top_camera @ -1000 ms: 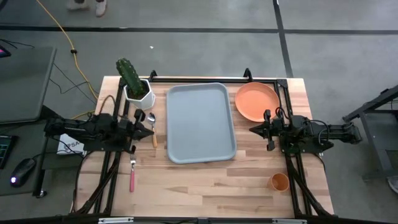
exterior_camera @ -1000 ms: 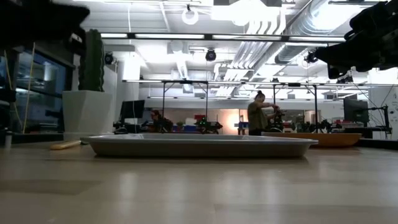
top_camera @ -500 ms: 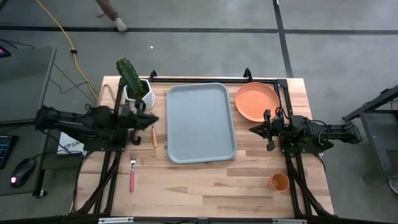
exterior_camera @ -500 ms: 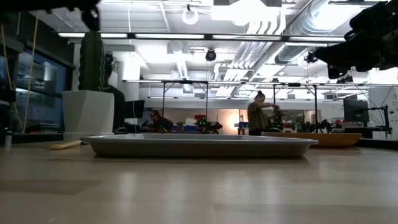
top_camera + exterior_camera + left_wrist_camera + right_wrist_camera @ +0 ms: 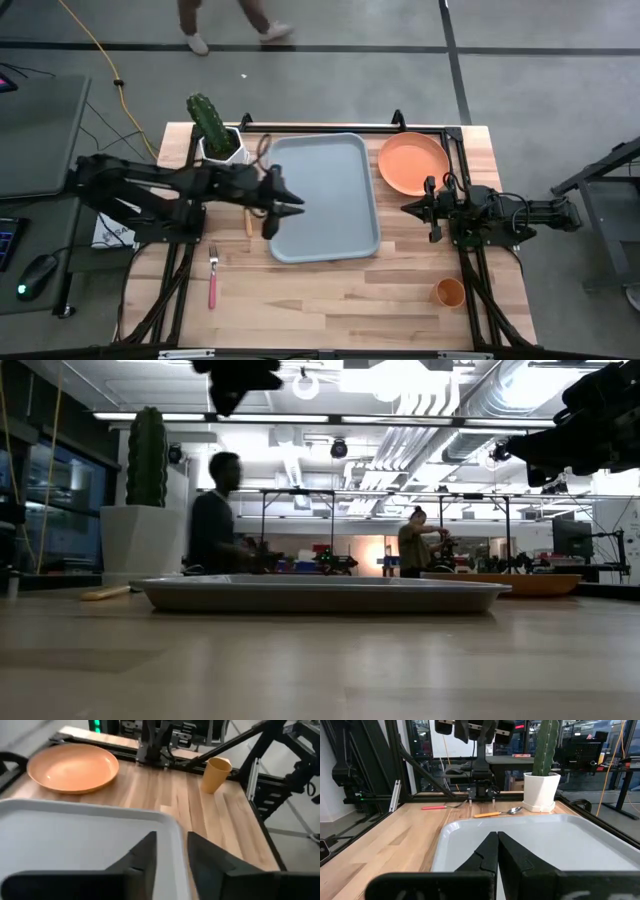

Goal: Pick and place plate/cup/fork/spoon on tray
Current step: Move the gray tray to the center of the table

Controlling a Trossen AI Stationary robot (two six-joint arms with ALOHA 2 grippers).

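Note:
The pale blue-grey tray (image 5: 330, 215) lies mid-table. My left gripper (image 5: 288, 207) hangs open above the tray's left rim (image 5: 175, 827), nothing between its fingers. The yellow-handled spoon (image 5: 248, 222) lies left of the tray, its bowl hidden under my left arm. The pink-handled fork (image 5: 212, 278) lies nearer the front. The orange plate (image 5: 413, 163) sits right of the tray's far end. The orange cup (image 5: 449, 292) stands at the front right. My right gripper (image 5: 408, 209) waits shut by the tray's right rim.
A white pot with a green cactus (image 5: 215, 135) stands at the tray's far left corner. Black frame rails (image 5: 320, 127) run along the table's far edge and sides. People (image 5: 212, 510) move in the room beyond the table.
My left gripper has left the spot beside the spoon, risen, and swung toward the table's right edge until it hangs over the tray's left rim. The spoon and fork lie where they were. A person has walked into view behind the table.

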